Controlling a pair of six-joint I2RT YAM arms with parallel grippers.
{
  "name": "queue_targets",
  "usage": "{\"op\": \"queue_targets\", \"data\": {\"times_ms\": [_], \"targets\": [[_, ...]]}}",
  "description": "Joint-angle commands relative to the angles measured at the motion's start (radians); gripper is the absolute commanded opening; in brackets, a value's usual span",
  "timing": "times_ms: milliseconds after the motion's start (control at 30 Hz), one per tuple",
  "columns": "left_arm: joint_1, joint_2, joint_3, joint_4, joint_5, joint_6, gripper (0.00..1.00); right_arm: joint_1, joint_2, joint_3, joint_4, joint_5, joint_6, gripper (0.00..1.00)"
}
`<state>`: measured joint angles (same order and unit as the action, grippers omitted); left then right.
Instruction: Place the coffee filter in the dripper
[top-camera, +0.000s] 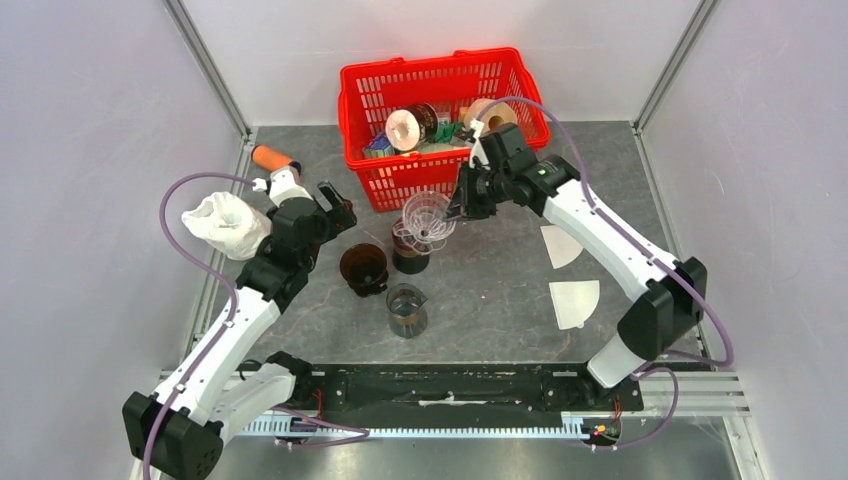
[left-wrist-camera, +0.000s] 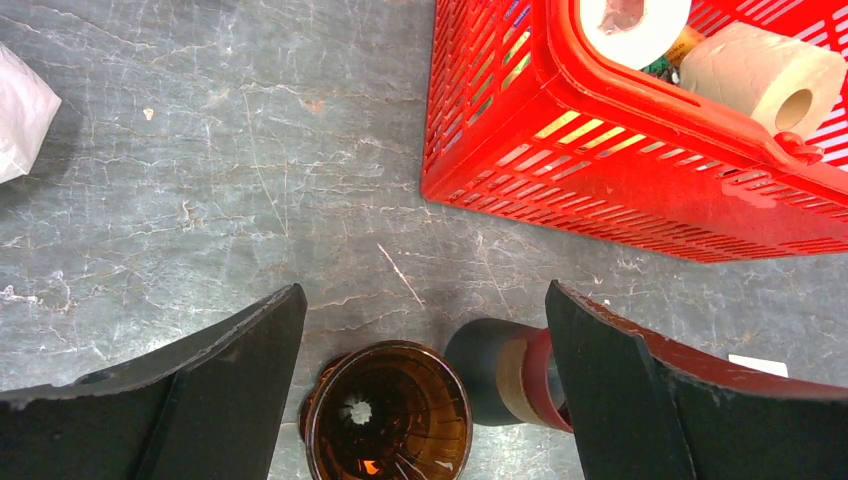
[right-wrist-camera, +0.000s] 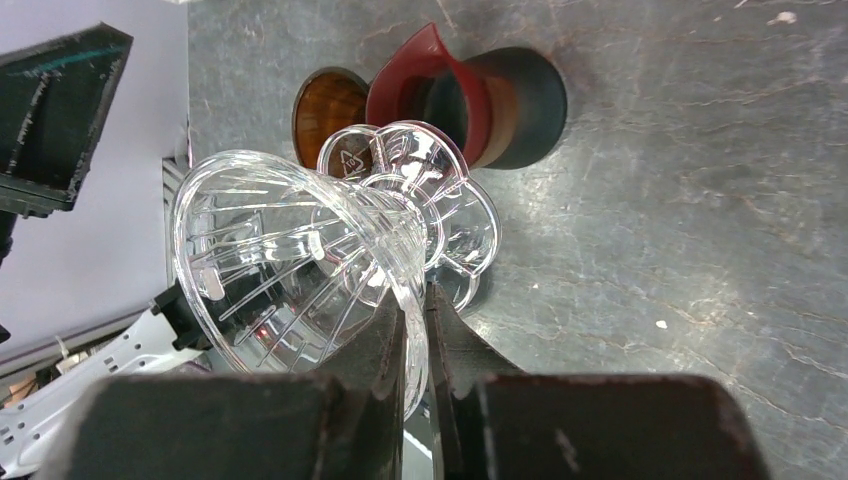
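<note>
My right gripper (top-camera: 462, 205) is shut on the rim of a clear plastic dripper (top-camera: 428, 215) and holds it tilted in the air over a dark mug with a red lining (top-camera: 410, 255). In the right wrist view the fingers (right-wrist-camera: 415, 300) pinch the dripper's wall (right-wrist-camera: 300, 250). Two white coffee filters (top-camera: 558, 245) (top-camera: 575, 300) lie flat on the table to the right. My left gripper (top-camera: 335, 212) is open and empty above an amber dripper (top-camera: 363, 268). In the left wrist view, that amber dripper (left-wrist-camera: 388, 415) sits between the spread fingers (left-wrist-camera: 425, 320), beside the mug (left-wrist-camera: 500, 370).
A red basket (top-camera: 440, 70) with paper rolls and other items stands at the back. A glass carafe (top-camera: 407, 310) stands in front of the amber dripper. A white crumpled bag (top-camera: 225, 222) and an orange object (top-camera: 270, 158) lie at the left.
</note>
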<state>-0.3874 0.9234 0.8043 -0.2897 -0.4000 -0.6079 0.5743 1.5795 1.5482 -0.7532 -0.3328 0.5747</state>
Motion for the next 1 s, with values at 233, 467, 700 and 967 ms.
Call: {"op": "queue_targets", "data": {"times_ms": [233, 467, 700, 967], "targets": [[0.005, -0.024, 0.005, 0.016, -0.033, -0.009, 0.96, 0.076, 0.144, 0.224, -0.082, -0.003, -0.035, 0.0], [0.005, -0.026, 0.002, 0.017, -0.037, -0.013, 0.96, 0.084, 0.229, 0.312, -0.126, 0.013, -0.042, 0.0], [0.005, -0.027, 0.001, 0.019, -0.03, -0.01, 0.96, 0.087, 0.275, 0.354, -0.147, 0.033, -0.053, 0.0], [0.004, -0.019, 0.007, 0.016, -0.019, -0.007, 0.96, 0.088, 0.295, 0.361, -0.147, 0.055, -0.06, 0.0]]}}
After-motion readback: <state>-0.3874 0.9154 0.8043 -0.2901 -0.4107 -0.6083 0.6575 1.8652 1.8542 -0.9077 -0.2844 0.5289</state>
